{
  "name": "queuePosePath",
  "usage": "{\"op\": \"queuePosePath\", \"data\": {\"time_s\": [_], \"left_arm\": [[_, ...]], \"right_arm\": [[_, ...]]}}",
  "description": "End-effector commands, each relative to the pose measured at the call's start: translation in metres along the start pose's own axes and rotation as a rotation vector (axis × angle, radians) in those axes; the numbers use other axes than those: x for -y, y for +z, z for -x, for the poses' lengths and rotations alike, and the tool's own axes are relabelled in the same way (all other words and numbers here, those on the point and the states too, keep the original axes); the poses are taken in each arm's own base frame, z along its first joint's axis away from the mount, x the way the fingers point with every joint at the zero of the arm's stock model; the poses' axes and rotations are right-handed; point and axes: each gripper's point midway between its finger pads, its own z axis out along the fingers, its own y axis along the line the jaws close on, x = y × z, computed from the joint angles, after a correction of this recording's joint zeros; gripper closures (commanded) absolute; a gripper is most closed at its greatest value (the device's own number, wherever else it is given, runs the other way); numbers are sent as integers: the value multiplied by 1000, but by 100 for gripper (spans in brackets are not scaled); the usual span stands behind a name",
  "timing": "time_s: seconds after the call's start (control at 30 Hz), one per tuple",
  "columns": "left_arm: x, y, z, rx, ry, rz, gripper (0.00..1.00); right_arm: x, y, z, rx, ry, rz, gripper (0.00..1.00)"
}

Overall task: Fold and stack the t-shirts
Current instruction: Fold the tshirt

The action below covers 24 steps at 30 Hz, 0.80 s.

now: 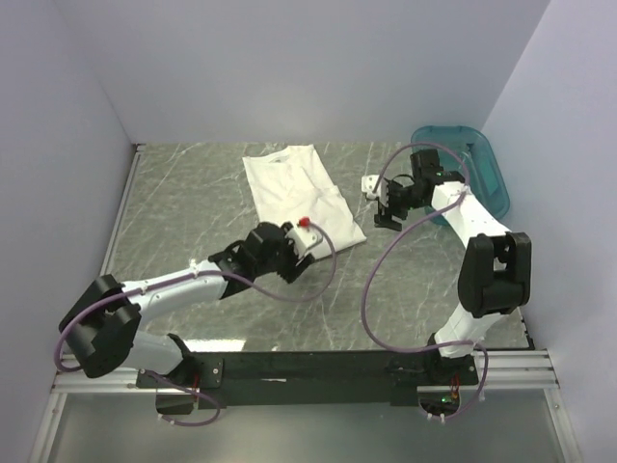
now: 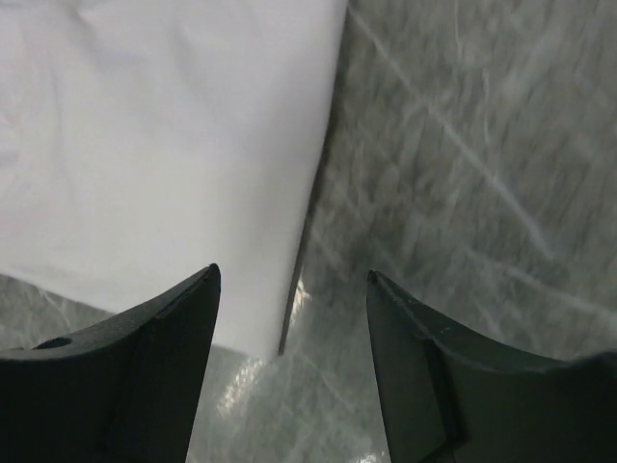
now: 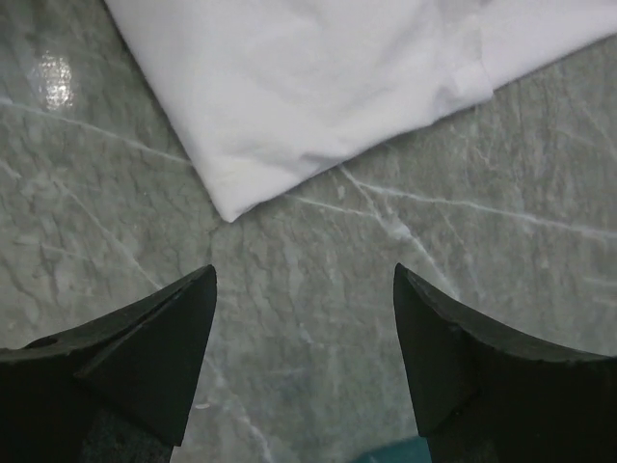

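Observation:
A white t-shirt (image 1: 294,191) lies folded on the grey marble table, its plain side up; no red print shows. My left gripper (image 1: 307,241) is open at the shirt's near edge. In the left wrist view the shirt (image 2: 164,154) fills the upper left, and its corner lies between my open fingers (image 2: 289,318). My right gripper (image 1: 384,204) is open and empty just right of the shirt. In the right wrist view the shirt (image 3: 328,77) lies ahead of the open gripper (image 3: 305,318), apart from it.
A teal plastic basin (image 1: 482,169) stands at the back right, behind the right arm. White walls close the table at the back and both sides. Bare marble table (image 1: 183,212) lies left of the shirt.

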Motion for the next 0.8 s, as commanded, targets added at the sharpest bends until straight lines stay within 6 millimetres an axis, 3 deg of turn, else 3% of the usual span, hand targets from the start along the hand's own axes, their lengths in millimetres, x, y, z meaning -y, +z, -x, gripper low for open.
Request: {"op": "queuePosePath", "data": {"time_s": [0.0, 0.17, 0.33, 0.63, 0.77], "left_arm": [[-3, -10, -12, -11, 228, 10, 33], [-16, -3, -53, -165, 271, 80, 38], [-14, 7, -69, -206, 283, 74, 42], [-19, 18, -113, -357, 326, 106, 47], [-26, 22, -128, -432, 346, 147, 60]], "right_arm": [[-34, 11, 3, 75, -204, 108, 20], [-40, 22, 12, 97, -253, 67, 20], [-46, 42, 21, 81, -259, 88, 23], [-45, 54, 22, 74, -266, 80, 25], [-44, 56, 21, 75, -265, 76, 27]]}}
